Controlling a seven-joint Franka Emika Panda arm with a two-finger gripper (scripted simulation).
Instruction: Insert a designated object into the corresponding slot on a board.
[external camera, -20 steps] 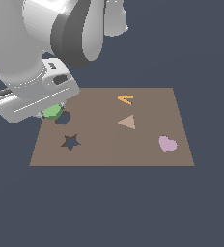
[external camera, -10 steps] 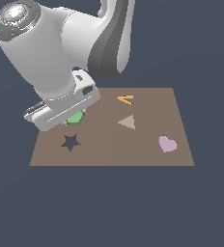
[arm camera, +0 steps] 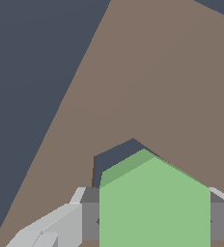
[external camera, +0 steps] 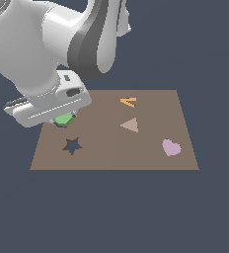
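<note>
Where the claw [arm camera: 154, 222] grips it, the hexagon block [arm camera: 154, 202] (green) seemingly overhangs the slot [arm camera: 115, 157].

1 board [external camera: 151, 158], 1 green hexagon [external camera: 63, 118], 1 heart [external camera: 171, 147], 1 triangle [external camera: 130, 125], 1 star cutout [external camera: 72, 146].

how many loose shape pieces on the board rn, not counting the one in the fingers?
3. Orange piece at the far edge, tan triangle mid-board, pink heart toward the exterior view's right. The arm hides the board's far-left corner, so another could sit there.
</note>
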